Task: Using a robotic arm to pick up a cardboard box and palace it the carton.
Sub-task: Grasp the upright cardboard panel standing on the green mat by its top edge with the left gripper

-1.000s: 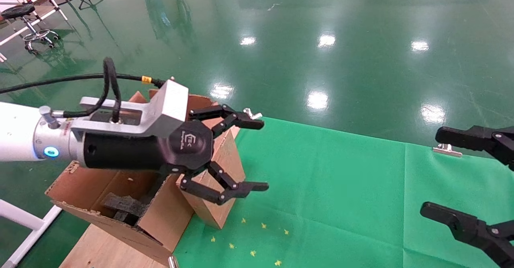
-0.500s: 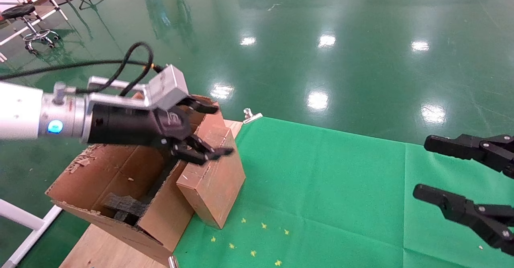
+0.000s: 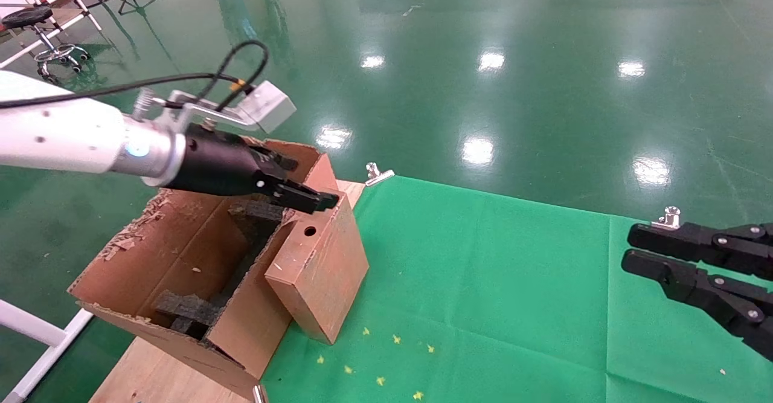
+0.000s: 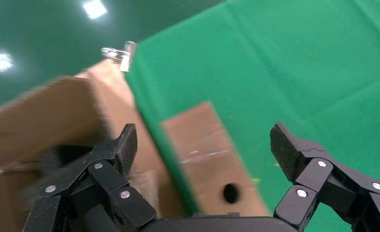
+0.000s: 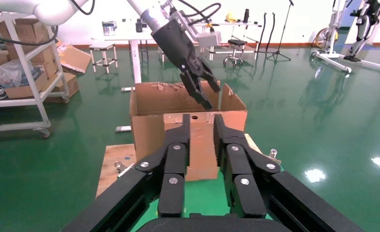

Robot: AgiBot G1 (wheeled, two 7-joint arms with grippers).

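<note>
The box (image 3: 319, 270) leans against the carton's (image 3: 181, 258) outer wall on the green counter (image 3: 513, 294), ungrasped; the left gripper (image 4: 202, 159) hovers above its upper end, jaws spread, and should straddle it squarely before clenching; right gripper (image 3: 682, 252) idle, nearly closed.

- Glossy green floor (image 3: 543, 40) mirrors ceiling lights.
- Green cloth (image 3: 495, 282) covers the table.
- Stool (image 3: 36, 34) on wheels far left.
- Metal shelves (image 5: 19, 72) hold boxes.
</note>
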